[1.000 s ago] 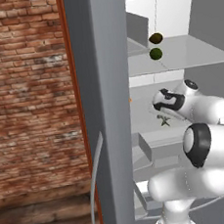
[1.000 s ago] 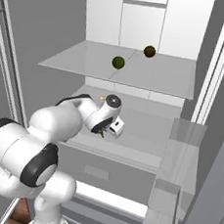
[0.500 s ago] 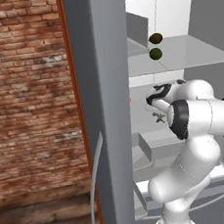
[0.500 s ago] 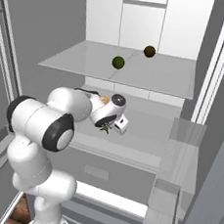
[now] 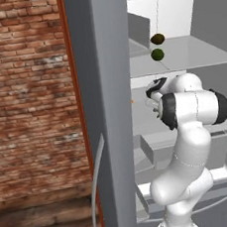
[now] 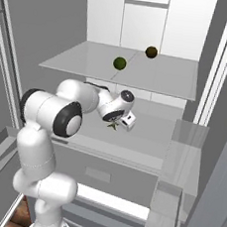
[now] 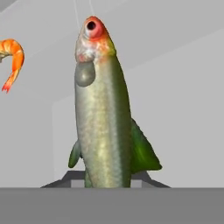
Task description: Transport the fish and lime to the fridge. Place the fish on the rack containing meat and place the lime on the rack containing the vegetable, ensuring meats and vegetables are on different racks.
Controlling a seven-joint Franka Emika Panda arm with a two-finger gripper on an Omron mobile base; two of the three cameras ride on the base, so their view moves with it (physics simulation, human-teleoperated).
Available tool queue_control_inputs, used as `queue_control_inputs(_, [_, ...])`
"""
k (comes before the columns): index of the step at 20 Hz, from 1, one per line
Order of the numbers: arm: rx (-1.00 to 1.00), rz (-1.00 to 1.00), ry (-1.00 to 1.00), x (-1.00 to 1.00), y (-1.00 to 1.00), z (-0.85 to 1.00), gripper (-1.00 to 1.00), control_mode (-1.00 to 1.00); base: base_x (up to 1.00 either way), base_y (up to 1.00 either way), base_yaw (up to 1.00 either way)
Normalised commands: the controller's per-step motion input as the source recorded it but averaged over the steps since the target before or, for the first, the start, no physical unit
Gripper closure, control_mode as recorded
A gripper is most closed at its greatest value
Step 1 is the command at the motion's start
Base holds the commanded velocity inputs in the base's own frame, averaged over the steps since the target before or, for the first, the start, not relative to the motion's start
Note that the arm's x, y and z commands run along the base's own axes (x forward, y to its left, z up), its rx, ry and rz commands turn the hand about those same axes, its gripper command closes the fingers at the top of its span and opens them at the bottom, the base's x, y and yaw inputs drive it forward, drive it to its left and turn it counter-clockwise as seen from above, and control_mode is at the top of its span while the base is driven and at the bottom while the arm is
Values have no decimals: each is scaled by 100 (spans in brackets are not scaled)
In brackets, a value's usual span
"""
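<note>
since a second ago our arm has swung its elbow across and pushed the hand deeper into the fridge (image 6: 103, 19); the big white link that sat low at the right of the left base view now stands between that camera and the wrist.

left of the gripper (image 6: 118, 122), hand view: an orange shrimp (image 7: 12, 59) lies on the same pale shelf (image 6: 148, 134), well apart from our load. we judge this to be the rack containing meat.

at the gripper: jaws drawn narrow and closed on the fish (image 7: 103, 118), which rises straight up from between the tips, head and red eye farthest from us, tail end pinched. in the right base view only a small greenish tail shows under the hand. whether the fish touches the shelf yet, we cannot tell.

above the gripper, right base view: the upper shelf (image 6: 81, 59) carries the lime (image 6: 119, 63), dark green, and beyond it to the right an olive-brown ball (image 6: 151, 52), the two near each other but not touching.

handling, our judgement: fish is light and slim, likely slick-skinned, soft in the belly, and tapered so it may slide out tailward. best hold is across the thick mid-body, flanks against the pads, not the fins. held by the tail end as now, it could swing or slip; we would lower it gently and release close to the shelf, clear of the shrimp.
</note>
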Motion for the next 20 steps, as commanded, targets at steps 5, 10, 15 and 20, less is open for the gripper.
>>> queue_control_inputs(5, [0,0,-1,-50,0,-42,-100,-100,0,0,0])
queue_control_inputs(10, [0,1,-3,-86,0,-46,-100,-100,0,0,0])
queue_control_inputs(15, [0,0,-14,-72,0,-6,-100,-100,0,0,0])
queue_control_inputs(20, [0,0,-21,-57,0,6,-100,-100,0,0,0])
